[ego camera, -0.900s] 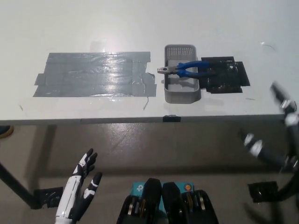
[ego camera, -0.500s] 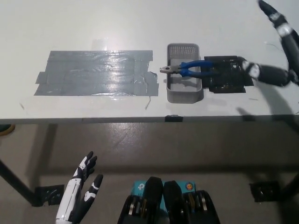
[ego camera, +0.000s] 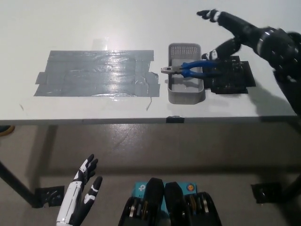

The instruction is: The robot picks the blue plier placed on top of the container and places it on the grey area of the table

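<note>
Head view: blue plier (ego camera: 190, 69) lies across the rim of the grey container (ego camera: 185, 94), right of centre.
Right hand (ego camera: 235, 35), fingers spread and empty, has swung in above it; left hand (ego camera: 81, 194) rests open, lower left.

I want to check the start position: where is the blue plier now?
In the head view, the blue plier lies across the top of the grey container, right of the grey area, handles towards the black patch.

It looks like a robot test lab: a plain white tabletop (ego camera: 141, 28) with a grey taped patch (ego camera: 96, 73), over a bare concrete floor (ego camera: 155, 150).
</note>
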You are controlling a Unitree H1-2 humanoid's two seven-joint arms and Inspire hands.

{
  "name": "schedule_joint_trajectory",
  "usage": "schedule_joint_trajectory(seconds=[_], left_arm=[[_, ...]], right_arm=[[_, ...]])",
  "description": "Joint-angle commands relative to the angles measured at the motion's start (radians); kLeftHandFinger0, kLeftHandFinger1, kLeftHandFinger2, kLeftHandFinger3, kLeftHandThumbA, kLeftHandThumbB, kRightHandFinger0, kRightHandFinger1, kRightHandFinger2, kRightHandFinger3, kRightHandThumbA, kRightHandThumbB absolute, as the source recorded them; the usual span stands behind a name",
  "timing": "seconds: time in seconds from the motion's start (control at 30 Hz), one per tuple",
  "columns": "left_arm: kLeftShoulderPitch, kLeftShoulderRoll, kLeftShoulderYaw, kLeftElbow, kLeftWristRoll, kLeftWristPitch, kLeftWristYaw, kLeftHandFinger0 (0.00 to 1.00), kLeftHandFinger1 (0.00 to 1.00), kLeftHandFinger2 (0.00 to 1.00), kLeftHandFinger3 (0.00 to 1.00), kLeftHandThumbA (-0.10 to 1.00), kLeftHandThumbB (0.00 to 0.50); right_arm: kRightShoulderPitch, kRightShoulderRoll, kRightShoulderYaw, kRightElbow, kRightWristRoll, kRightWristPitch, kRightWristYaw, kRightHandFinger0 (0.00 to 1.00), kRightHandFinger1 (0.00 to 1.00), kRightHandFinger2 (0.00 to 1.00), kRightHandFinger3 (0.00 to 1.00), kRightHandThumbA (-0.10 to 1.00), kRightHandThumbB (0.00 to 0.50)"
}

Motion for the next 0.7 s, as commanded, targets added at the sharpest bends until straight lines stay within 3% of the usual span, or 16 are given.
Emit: schedule_joint_trajectory(seconds=[0.0, 0.03, 0.27, 0.47, 0.5, 0.67], left_arm=[[0.014, 0.005, -0.009, -0.042, 0.012, -0.042, 0.004, 1.00, 1.00, 1.00, 1.00, 0.87, 0.173], [0.005, 0.001, -0.012, -0.038, 0.011, -0.043, 0.004, 1.00, 1.00, 1.00, 1.00, 0.87, 0.173], [0.016, 0.002, -0.026, -0.041, 0.007, -0.044, 0.000, 1.00, 1.00, 1.00, 1.00, 0.86, 0.164], [0.017, 0.006, -0.026, -0.050, -0.009, -0.034, -0.007, 1.00, 1.00, 1.00, 1.00, 0.83, 0.175], [0.019, 0.006, -0.027, -0.054, -0.008, -0.025, -0.008, 1.00, 1.00, 1.00, 1.00, 0.84, 0.179], [0.012, 0.009, -0.022, -0.042, -0.007, -0.041, -0.004, 1.00, 1.00, 1.00, 1.00, 0.84, 0.173]], right_arm=[[-0.170, 0.054, 0.038, 0.131, -0.028, 0.087, 0.129, 1.00, 1.00, 1.00, 1.00, 0.76, 0.268], [-0.181, 0.074, 0.013, 0.174, -0.003, 0.102, 0.119, 1.00, 1.00, 1.00, 1.00, 0.70, 0.275], [-0.219, 0.139, 0.054, 0.355, -0.057, 0.018, 0.076, 1.00, 1.00, 1.00, 1.00, 0.72, 0.221], [-0.229, 0.166, 0.050, 0.466, -0.068, -0.041, 0.046, 1.00, 1.00, 1.00, 1.00, 0.76, 0.258], [-0.232, 0.165, 0.078, 0.484, -0.098, -0.072, 0.042, 1.00, 1.00, 1.00, 1.00, 0.82, 0.272], [-0.235, 0.180, 0.093, 0.535, -0.125, -0.109, 0.025, 1.00, 1.00, 1.00, 1.00, 0.80, 0.244]])
